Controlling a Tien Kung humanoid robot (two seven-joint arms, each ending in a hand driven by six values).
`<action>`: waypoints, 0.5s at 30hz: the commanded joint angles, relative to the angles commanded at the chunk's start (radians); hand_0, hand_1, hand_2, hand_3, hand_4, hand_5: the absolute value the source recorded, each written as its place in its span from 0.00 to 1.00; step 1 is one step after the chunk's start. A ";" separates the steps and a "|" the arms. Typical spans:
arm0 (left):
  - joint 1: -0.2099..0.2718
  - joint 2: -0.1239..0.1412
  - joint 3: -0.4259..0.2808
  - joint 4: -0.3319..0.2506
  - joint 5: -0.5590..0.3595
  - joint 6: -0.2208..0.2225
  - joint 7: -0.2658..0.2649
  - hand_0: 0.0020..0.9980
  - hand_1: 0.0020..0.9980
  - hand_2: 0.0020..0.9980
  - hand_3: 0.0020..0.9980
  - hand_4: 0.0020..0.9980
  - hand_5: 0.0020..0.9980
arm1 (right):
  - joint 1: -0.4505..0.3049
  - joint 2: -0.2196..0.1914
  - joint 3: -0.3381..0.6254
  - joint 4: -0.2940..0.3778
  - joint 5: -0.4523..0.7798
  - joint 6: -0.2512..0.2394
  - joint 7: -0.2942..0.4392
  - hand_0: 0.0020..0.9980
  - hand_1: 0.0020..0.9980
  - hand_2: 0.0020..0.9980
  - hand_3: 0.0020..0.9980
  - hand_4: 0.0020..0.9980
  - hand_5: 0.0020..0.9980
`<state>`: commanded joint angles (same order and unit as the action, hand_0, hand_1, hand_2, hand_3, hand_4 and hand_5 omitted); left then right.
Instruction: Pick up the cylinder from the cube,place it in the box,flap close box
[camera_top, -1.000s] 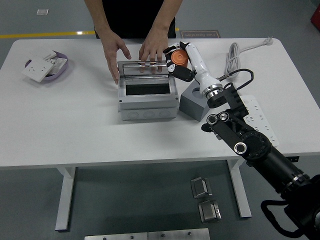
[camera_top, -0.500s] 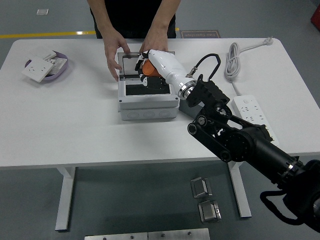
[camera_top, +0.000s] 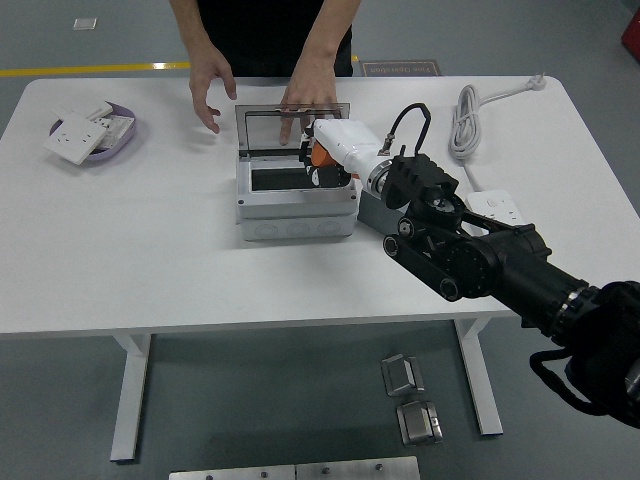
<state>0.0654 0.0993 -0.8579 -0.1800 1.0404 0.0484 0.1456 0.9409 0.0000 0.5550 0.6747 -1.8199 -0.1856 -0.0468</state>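
Observation:
My right hand (camera_top: 320, 168), white with a black arm behind it, is shut on the orange cylinder (camera_top: 318, 156). It holds it over the right end of the grey box's (camera_top: 295, 215) dark opening. The box's clear lid (camera_top: 272, 128) stands open at the back. A person's hand (camera_top: 308, 92) rests on the lid's top edge. The person's other hand (camera_top: 208, 82) hovers open above the table, left of the box. The grey cube (camera_top: 371, 213) sits right of the box, mostly hidden by my arm. My left arm is out of view.
A purple bowl (camera_top: 122, 143) with white socket plates sits at the far left. A white power strip (camera_top: 497, 212) and a coiled white cable (camera_top: 465, 118) lie to the right, behind my arm. The person stands at the far edge.
My right hand carried the cylinder left from the cube, over the box, and now sits lower at the opening's right end. The person's hand on the left let go of the box and lifted away.

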 joint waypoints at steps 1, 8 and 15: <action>0.000 0.000 -0.001 0.000 0.000 0.000 0.000 0.58 0.62 0.54 0.60 0.66 0.28 | 0.003 0.000 -0.005 -0.005 0.005 0.000 0.001 0.36 0.45 0.44 0.44 0.00 0.00; 0.000 0.001 -0.008 0.000 0.008 0.000 0.004 0.58 0.62 0.54 0.60 0.66 0.29 | 0.016 0.000 -0.046 -0.021 0.026 0.000 0.007 0.37 0.46 0.45 0.44 0.00 0.00; -0.004 0.005 -0.027 0.000 0.031 -0.001 0.010 0.58 0.62 0.54 0.60 0.66 0.28 | 0.047 0.000 -0.083 -0.048 0.032 0.000 0.012 0.37 0.47 0.46 0.45 0.00 0.00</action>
<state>0.0613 0.1045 -0.8849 -0.1800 1.0713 0.0471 0.1557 0.9878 0.0000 0.4719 0.6267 -1.7882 -0.1853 -0.0343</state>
